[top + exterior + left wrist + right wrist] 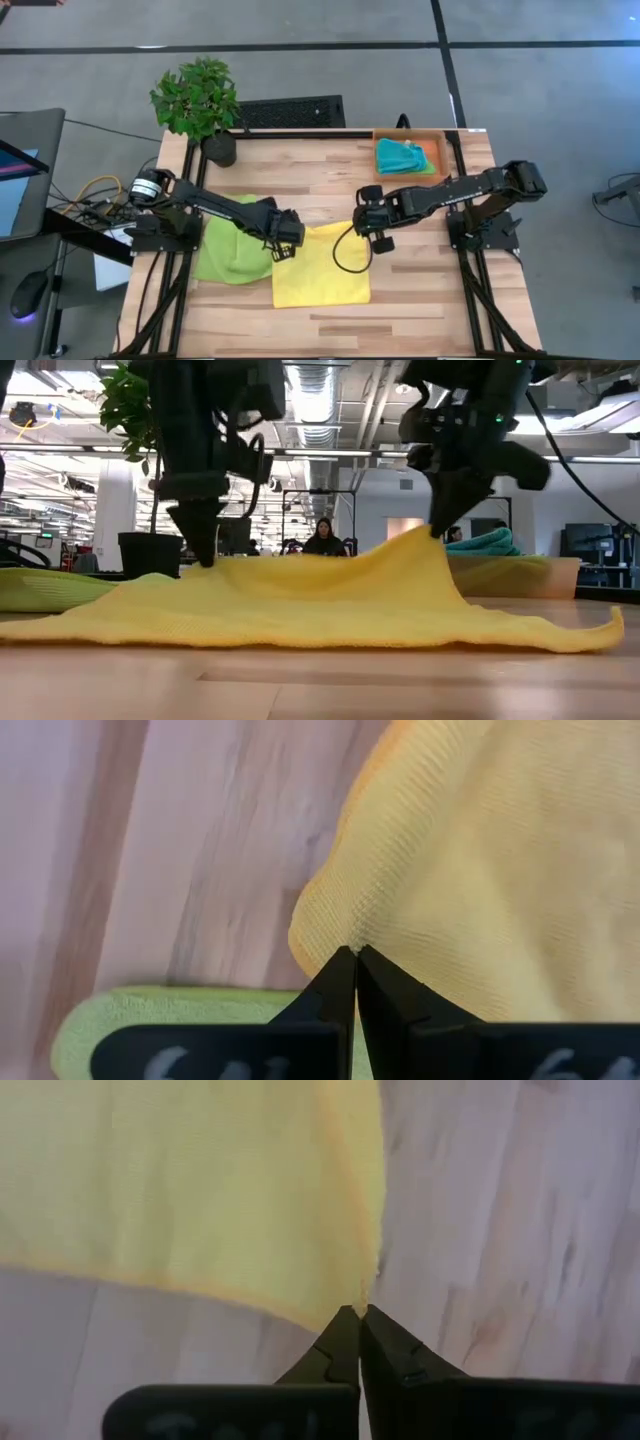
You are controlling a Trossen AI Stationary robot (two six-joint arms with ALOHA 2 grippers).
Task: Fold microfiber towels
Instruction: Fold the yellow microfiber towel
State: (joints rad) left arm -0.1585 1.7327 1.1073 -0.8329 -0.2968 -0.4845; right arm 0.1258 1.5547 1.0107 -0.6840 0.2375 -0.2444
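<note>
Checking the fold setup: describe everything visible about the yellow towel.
The yellow towel is a soft, finely ribbed cloth lying mostly flat on the wooden table. Its two far corners are pinched and lifted: one by the left gripper, one by the right gripper, which holds its corner higher, making a peak. A green towel lies beside it.

You get even, bright overhead light from ceiling strips, soft shadows, while both wrist views blur the table grain.
</note>
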